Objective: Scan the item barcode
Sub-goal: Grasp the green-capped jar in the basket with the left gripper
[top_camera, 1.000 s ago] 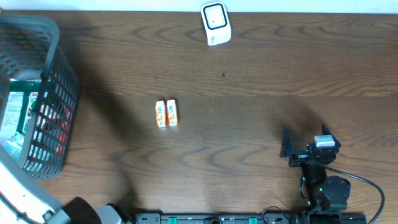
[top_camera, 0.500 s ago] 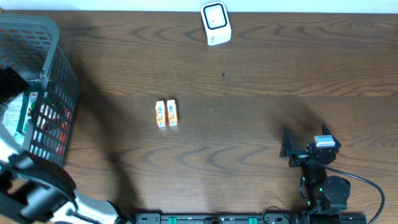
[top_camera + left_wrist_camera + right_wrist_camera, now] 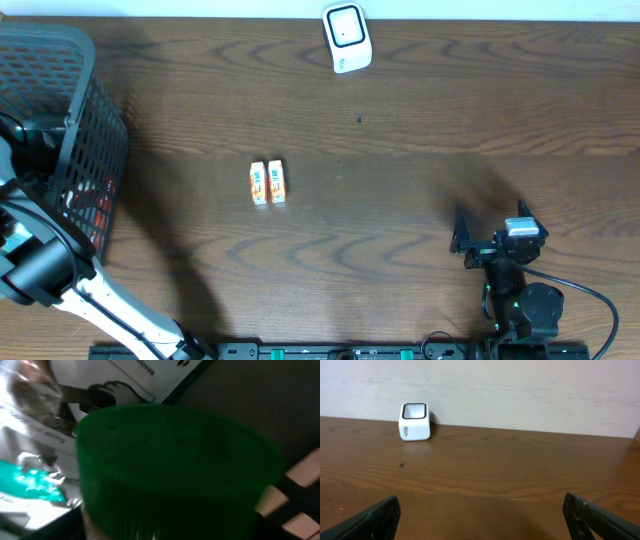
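Observation:
My left arm reaches down into the grey mesh basket (image 3: 95, 90) at the far left, its dark gripper end (image 3: 35, 135) among the goods. The left wrist view is filled by a green ribbed cap (image 3: 175, 465) very close to the lens; my own fingers do not show there. Two small orange-and-white boxes (image 3: 267, 183) lie side by side mid-table. The white barcode scanner (image 3: 347, 38) stands at the far edge, seen also as the scanner (image 3: 415, 421) in the right wrist view. My right gripper (image 3: 490, 520) rests open near the front right, holding nothing.
Inside the basket lie a white printed package (image 3: 150, 375), a crinkly clear packet with teal print (image 3: 35, 480) and a red-labelled item (image 3: 95, 205). The right arm's base (image 3: 520, 300) sits at the front edge. A pale wall (image 3: 520, 390) stands behind the table.
The left arm has lowered its gripper into the basket. The right arm and the table items have not moved.

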`<state>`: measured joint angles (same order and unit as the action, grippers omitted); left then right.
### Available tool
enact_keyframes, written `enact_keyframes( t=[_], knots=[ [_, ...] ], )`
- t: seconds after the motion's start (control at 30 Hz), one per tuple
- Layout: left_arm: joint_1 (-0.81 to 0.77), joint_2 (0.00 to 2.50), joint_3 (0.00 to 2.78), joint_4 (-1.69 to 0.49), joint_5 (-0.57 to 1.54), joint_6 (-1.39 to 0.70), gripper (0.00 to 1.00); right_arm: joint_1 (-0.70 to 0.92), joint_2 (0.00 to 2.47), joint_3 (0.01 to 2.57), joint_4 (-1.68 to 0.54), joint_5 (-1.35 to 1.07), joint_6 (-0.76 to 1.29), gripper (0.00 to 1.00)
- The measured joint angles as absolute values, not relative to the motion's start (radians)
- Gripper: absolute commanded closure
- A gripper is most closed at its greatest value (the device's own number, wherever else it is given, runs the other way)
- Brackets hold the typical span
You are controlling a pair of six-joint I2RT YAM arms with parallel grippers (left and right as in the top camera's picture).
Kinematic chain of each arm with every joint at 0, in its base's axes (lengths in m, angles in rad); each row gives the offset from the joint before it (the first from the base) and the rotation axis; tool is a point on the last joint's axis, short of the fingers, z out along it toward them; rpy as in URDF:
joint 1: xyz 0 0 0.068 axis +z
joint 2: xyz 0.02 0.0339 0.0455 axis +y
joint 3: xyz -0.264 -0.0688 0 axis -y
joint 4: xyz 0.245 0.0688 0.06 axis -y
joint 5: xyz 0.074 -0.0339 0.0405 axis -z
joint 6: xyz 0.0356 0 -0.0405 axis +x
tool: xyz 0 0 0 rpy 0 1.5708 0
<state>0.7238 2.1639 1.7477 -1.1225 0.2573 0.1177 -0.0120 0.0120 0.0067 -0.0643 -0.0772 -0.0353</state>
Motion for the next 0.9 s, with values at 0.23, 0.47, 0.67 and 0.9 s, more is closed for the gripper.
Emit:
enact_keyframes(
  t=[0.23, 0.47, 0.67, 0.9],
  knots=[
    [0.724, 2.168, 1.748, -1.118, 0.264, 0.131, 0.55, -0.012, 0.012, 0.007, -0.064, -0.077, -0.035, 0.01],
    [0.724, 2.143, 1.763, -1.119, 0.262, 0.112, 0.56, -0.012, 0.012, 0.007, -0.065, -0.077, -0.035, 0.01],
    [0.724, 1.941, 1.823, -1.079, 0.259, 0.063, 0.57, -0.012, 0.012, 0.007, -0.064, -0.077, -0.035, 0.01],
    [0.723, 1.559, 1.882, -0.987, 0.266, -0.059, 0.58, -0.012, 0.012, 0.007, -0.065, -0.077, -0.035, 0.01]
  ],
)
